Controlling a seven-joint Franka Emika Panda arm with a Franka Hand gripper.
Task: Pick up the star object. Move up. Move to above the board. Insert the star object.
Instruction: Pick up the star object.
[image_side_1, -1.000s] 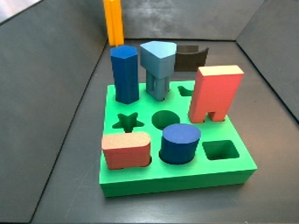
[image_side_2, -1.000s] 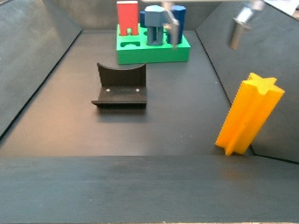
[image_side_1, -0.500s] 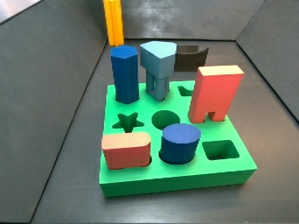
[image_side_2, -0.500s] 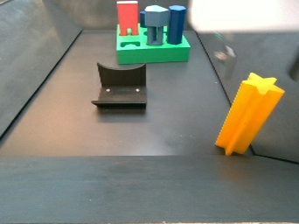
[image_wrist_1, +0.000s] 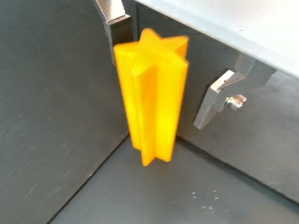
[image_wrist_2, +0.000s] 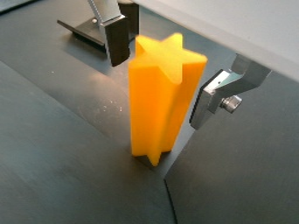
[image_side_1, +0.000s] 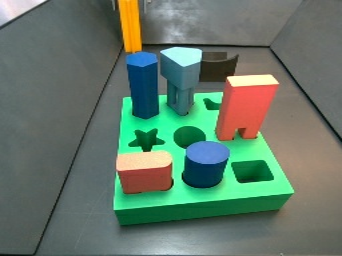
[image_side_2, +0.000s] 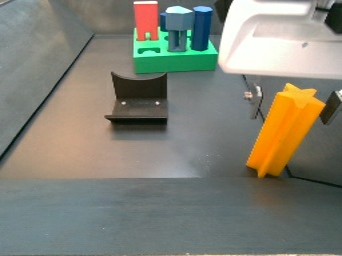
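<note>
Dark grey matte floor (image_side_2: 147, 150), walled on all sides by dark panels; a plain enclosed bin, evenly lit, faint scuffs on the floor in the wrist views.

Far end: the bright green thick square board with shaped cut-outs (image_side_1: 274, 192). It carries a dark blue hexagonal column (image_side_1: 142, 85), a grey-blue wedge-topped peg (image_side_1: 181, 80), a red arch block (image_side_1: 246, 105), a blue cylinder (image_side_1: 206, 165) and a salmon rounded block (image_side_1: 144, 172). Star hole (image_side_1: 147, 138) open, also a round and a square hole. Dark L-shaped fixture (image_side_2: 138, 97) stands mid-floor, between board and near end.

The tall orange-yellow star-profile prism, the star object (image_side_2: 283, 130), stands upright on the floor at the near right, close against the right wall, well apart from the board.

Gripper (image_wrist_2: 166, 63) is over the star object; its white body fills the upper right of a side view (image_side_2: 278, 45). Jaws spread wide, straddling the prism's upper part. Silver fingers (image_wrist_1: 218, 101) flank it on both sides, a gap showing only on the right side in both wrist views. Nothing held.

Step in hand, by my reading: the pick-up, at the point of closing. Next move calls for squeezing onto the ridged sides squarely, then a straight lift. The ridges may twist the prism if the pads meet a point and not a flat.
</note>
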